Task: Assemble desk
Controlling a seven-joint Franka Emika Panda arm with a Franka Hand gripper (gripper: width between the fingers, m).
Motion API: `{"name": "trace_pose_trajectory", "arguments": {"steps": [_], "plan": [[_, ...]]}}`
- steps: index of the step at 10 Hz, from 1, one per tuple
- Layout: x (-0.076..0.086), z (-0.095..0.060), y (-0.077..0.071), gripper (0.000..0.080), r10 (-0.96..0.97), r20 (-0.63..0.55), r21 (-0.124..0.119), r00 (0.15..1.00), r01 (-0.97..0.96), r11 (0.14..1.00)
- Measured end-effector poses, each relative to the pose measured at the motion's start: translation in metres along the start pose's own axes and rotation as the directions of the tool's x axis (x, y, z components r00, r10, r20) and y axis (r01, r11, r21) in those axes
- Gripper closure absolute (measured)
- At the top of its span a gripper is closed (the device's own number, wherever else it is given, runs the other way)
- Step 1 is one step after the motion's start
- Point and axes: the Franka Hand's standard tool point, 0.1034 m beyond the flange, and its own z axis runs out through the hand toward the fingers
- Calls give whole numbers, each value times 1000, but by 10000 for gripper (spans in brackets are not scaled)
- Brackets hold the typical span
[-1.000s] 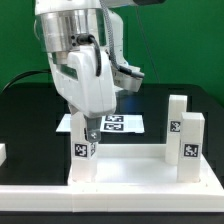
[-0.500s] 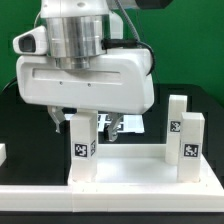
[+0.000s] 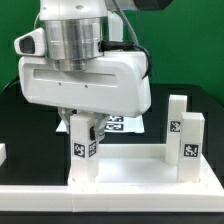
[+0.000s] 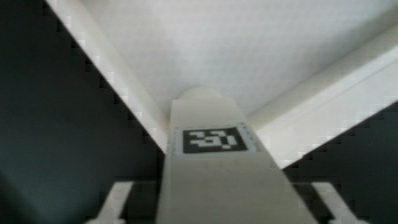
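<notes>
Your claw [image 3: 84,125] is pinching the upright leg [image 3: 82,150] seated in the tabletop [image 3: 130,172] corner on the exterior view's left; stiff, light, likely slick plastic—grip its flat faces squarely.

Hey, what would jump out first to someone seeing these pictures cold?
The bulky white and silver robot gripper fills the exterior view's upper left, come down over a white square post leg with a black-and-white tag. Two more tagged white legs stand upright at the exterior view's right, on the white rimmed tabletop.
</notes>
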Motion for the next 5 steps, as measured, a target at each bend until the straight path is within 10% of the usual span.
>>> {"name": "trace_pose_trajectory", "arguments": {"steps": [5], "plan": [[2, -1, 2, 511, 573, 31, 23, 819, -574, 819]]}}
